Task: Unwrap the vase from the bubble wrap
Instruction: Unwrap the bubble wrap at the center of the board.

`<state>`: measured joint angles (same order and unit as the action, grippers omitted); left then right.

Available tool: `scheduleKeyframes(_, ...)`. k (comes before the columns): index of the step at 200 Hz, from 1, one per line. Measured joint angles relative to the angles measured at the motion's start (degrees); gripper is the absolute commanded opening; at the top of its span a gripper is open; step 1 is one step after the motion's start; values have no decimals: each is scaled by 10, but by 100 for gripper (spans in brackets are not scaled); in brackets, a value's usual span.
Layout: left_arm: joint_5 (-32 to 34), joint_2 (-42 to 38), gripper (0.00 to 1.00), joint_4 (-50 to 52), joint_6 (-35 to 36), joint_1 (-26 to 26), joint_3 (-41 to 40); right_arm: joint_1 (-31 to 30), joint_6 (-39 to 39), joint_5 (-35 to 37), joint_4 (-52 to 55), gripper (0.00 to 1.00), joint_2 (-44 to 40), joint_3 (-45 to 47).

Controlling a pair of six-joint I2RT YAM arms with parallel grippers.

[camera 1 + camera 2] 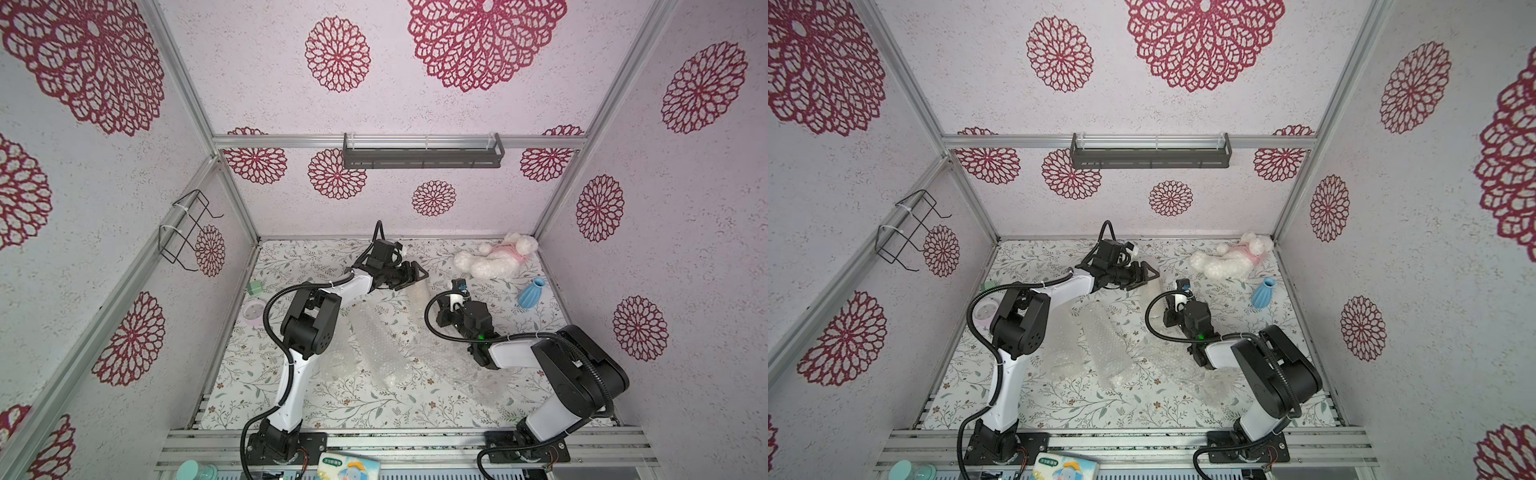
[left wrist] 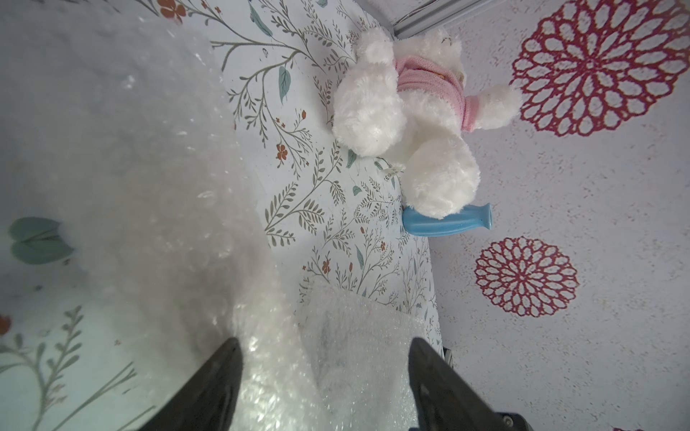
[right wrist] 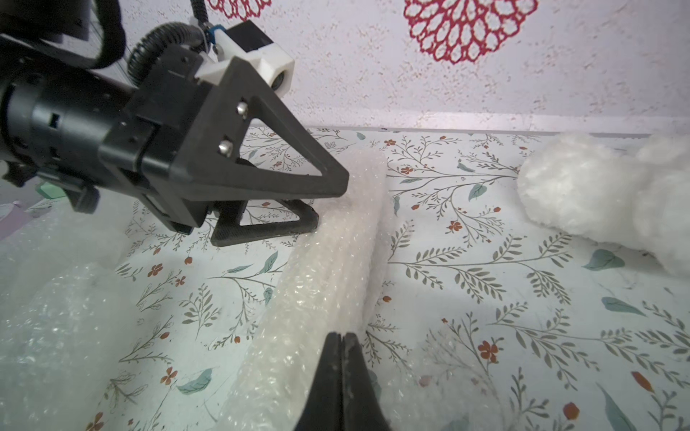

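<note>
Bubble wrap (image 3: 328, 268) roll at wide left pincer (image 3: 326, 205); right pincer (image 3: 340, 337) closed; plush toy (image 3: 597, 194) nearby.

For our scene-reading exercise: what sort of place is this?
Likely a robot test booth styled as a home: aluminium frame, floral walls, two bolted-down arms, a plush toy and vase on the table.

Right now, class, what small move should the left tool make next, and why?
Probably close the left tool on the bubble wrap roll: its jaws stand open with the roll's end between them, while the right tool is shut at the roll's other end.
</note>
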<state>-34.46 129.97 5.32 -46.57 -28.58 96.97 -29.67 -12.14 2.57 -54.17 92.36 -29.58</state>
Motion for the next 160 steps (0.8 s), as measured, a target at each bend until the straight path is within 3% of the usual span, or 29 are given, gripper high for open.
scheduleKeyframes(15,0,0,73,0,0,0,0,-4,1,-7,2,0,-1,0)
scheduleKeyframes(44,0,0,73,-1,-2,0,0,-30,21,-5,19,32,-3,-9)
scheduleKeyframes(70,-1,0,73,-1,-5,0,0,-66,54,12,39,45,-3,-31)
scheduleKeyframes(160,-6,0,73,1,-13,0,4,-123,142,85,75,51,65,-97)
